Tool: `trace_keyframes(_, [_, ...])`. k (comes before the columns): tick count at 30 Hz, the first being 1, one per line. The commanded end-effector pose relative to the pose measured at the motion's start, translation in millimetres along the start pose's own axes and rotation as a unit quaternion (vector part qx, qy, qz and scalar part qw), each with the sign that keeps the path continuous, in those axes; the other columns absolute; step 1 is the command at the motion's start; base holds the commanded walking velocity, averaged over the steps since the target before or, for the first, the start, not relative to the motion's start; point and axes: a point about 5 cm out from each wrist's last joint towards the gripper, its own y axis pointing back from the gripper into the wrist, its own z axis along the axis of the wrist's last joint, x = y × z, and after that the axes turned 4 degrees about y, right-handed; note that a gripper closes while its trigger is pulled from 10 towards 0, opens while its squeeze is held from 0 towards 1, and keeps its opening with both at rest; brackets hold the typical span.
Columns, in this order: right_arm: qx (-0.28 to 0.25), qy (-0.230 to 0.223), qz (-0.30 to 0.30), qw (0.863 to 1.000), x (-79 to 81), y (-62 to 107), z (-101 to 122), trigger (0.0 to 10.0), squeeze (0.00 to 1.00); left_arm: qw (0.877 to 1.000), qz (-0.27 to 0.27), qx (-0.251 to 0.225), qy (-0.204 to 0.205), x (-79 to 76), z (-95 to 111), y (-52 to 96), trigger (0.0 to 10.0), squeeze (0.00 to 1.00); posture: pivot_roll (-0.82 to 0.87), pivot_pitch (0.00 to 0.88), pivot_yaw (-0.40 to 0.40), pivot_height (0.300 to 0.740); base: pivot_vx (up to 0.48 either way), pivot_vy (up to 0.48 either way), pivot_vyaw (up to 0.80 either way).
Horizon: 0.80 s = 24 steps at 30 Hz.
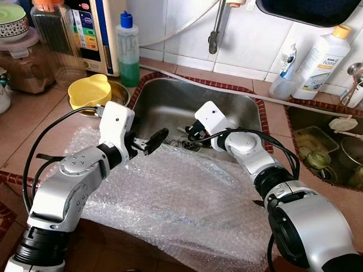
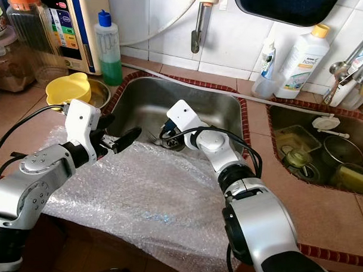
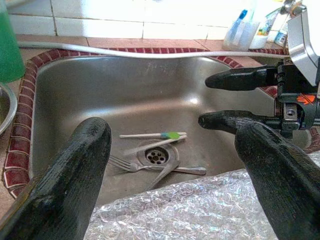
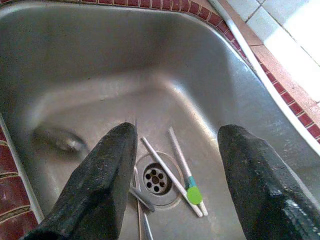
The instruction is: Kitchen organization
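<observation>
A steel sink holds cutlery around its drain: a fork, a spoon-like piece, and white sticks, one with a green tip. My right gripper reaches out over the sink and hangs open well above the drain and to its right, nothing between its fingers. My left gripper is open too, held over the near rim of the sink and pointing at the cutlery. A sheet of bubble wrap covers the counter in front of the sink, under both arms.
A yellow bowl in a metal one sits left of the sink, with a green soap bottle and jars behind. A white bottle stands at the back right. A second sink on the right holds dishes.
</observation>
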Motion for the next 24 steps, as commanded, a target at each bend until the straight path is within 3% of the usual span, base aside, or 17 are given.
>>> trace_keyframes(1, [-0.001,-0.005,-0.003,1.0,-4.9,1.0,1.7,10.0,1.0,1.0,-0.008,0.005,-0.005,-3.9,-0.6,-1.4,10.0,0.0,0.24,0.081,-0.068,0.74,0.0,0.0,0.0])
trace_keyframes(9, [-0.051,-0.043,-0.014,0.998,-13.5,1.4,15.6,10.0,1.0,0.999,0.022,-0.014,-0.02,5.0,7.9,-3.9,10.0,0.0,0.23,0.079,-0.07,0.74,0.0,0.0,0.0])
trace_keyframes(16, [-0.116,-0.094,-0.021,0.989,-21.7,4.3,28.8,10.0,1.0,0.996,0.064,-0.031,-0.051,29.6,25.4,-13.5,10.0,0.0,0.18,0.066,-0.059,0.74,0.0,0.0,0.0])
trace_keyframes(22, [-0.171,-0.133,-0.012,0.976,-21.0,8.8,32.6,10.0,1.0,0.981,0.173,-0.055,-0.069,70.6,47.4,-20.6,10.0,0.0,0.16,0.055,-0.048,0.74,0.0,0.0,0.0])
trace_keyframes(24, [-0.193,-0.134,-0.005,0.972,-16.6,10.7,34.8,10.0,1.0,0.97,0.224,-0.059,-0.069,88.1,55.3,-21.3,10.0,0.0,0.15,0.048,-0.048,0.74,0.0,0.0,0.0])
